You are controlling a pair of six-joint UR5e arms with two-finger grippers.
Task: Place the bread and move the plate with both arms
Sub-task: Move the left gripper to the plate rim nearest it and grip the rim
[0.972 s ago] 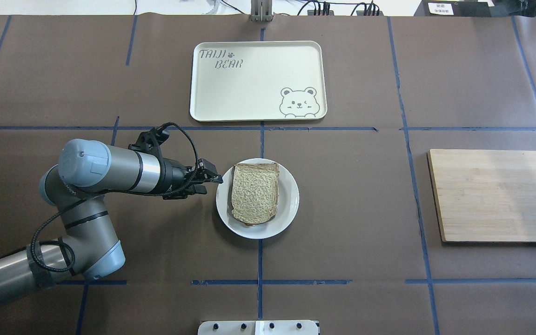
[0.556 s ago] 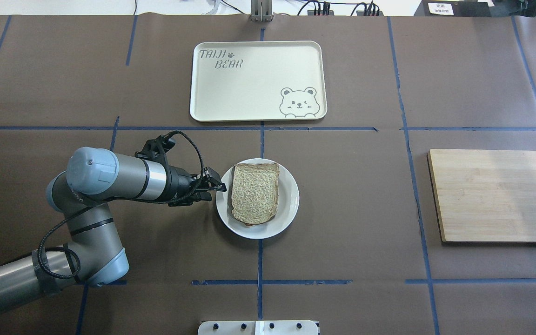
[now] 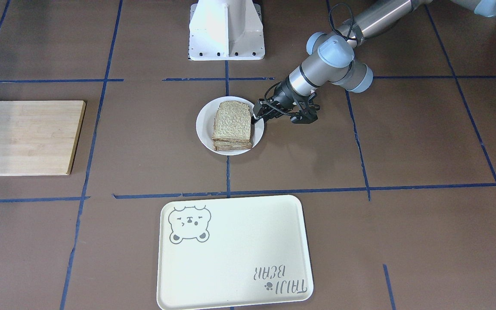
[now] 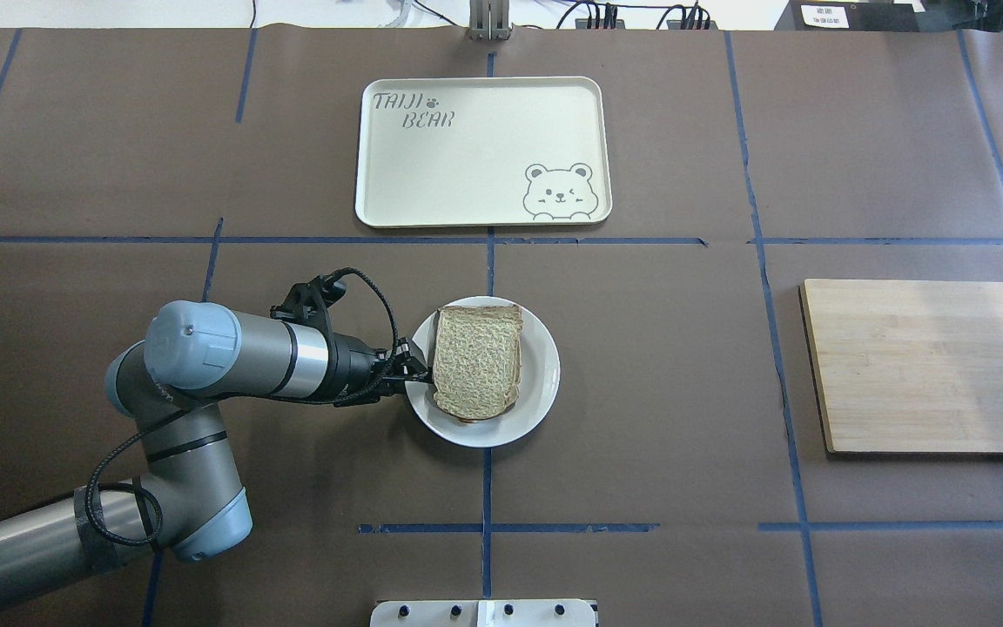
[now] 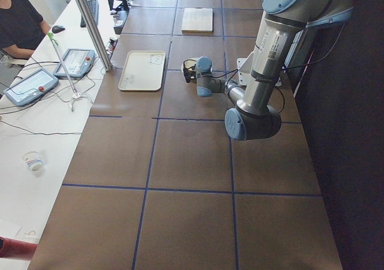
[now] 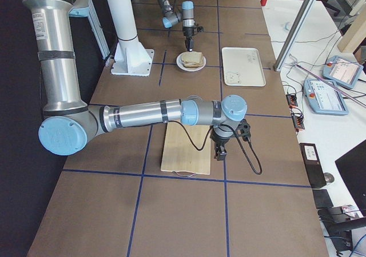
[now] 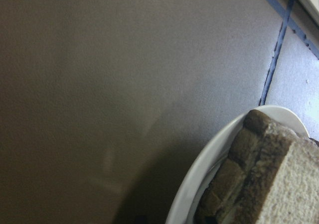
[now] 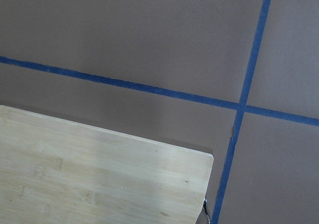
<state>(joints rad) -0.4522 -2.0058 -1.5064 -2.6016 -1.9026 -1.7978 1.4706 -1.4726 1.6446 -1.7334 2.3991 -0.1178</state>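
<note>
Since the earlier frame the left claw (image 4: 410, 370) had slid rightward to the plate (image 4: 543, 370), at its left rim, frame centre. The bread (image 4: 477, 361) lay on the plate, just beyond the claw. The claw had not clenched shut; whether it was closing I cannot tell.

The overhead camera sits behind the robot and looks forward and down over the whole counter (image 4: 684, 409), with the tray (image 4: 467, 165) at the far side. The front-facing camera looks steeply down from the opposite side, so the tray lies nearest and the white pedestal (image 3: 226, 30) is at the top. Both views share the plate (image 4: 543, 370), the bread (image 4: 477, 361) and the wooden board (image 4: 928, 366), mirrored. The side cameras stand high at the counter's two ends and look along it. One has the left arm (image 5: 267, 54) large in front, the other the right arm (image 6: 143, 113). The left wrist camera is very close and low, catching only the plate's rim and a corner of the bread. The right wrist camera looks down closely on a board corner and blue tape (image 8: 239, 104).
</note>
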